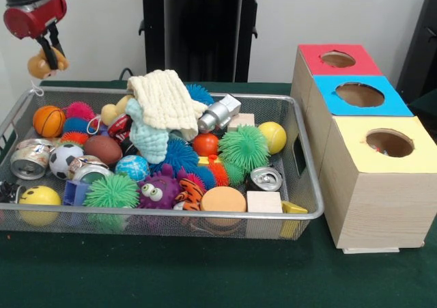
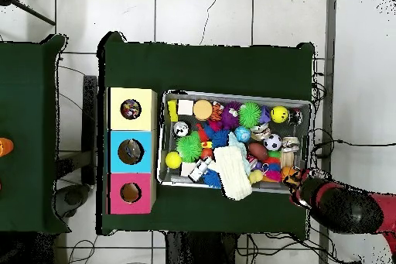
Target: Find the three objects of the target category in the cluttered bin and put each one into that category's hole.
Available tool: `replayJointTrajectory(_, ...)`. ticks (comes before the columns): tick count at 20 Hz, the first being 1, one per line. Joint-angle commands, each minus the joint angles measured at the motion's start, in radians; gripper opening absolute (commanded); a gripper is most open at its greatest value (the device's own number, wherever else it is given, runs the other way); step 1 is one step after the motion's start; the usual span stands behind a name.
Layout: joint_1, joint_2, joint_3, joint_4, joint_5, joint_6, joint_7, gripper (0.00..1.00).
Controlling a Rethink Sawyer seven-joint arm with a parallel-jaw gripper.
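Note:
My gripper hangs high above the far left corner of the wire bin, shut on a small yellow-tan toy with a pale string dangling below it. From overhead the gripper sits just outside the bin's rim, with an orange-yellow bit of the toy showing at its tip. The bin is packed with balls, spiky toys, crushed cans, wood blocks and a cream cloth. To the right stands a wooden box with a red hole, a blue hole and a yellow hole.
The box lies beyond the bin's opposite end from the gripper. An item shows inside the yellow hole. The cream cloth drapes over the bin's edge. A green cloth covers the table.

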Motion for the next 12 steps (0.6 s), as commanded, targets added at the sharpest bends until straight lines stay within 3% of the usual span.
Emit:
replayJointTrajectory(1, 0.135, -0.109, -0.208, -0.022, 0.045, -0.07, 0.496, 0.0)
replayJointTrajectory(8, 0.195, -0.127, -0.277, -0.003, 0.076, -0.093, 0.466, 0.0)
replayJointTrajectory(12, 0.389, -0.107, -0.402, 0.061, 0.048, -0.21, 0.699, 0.0)
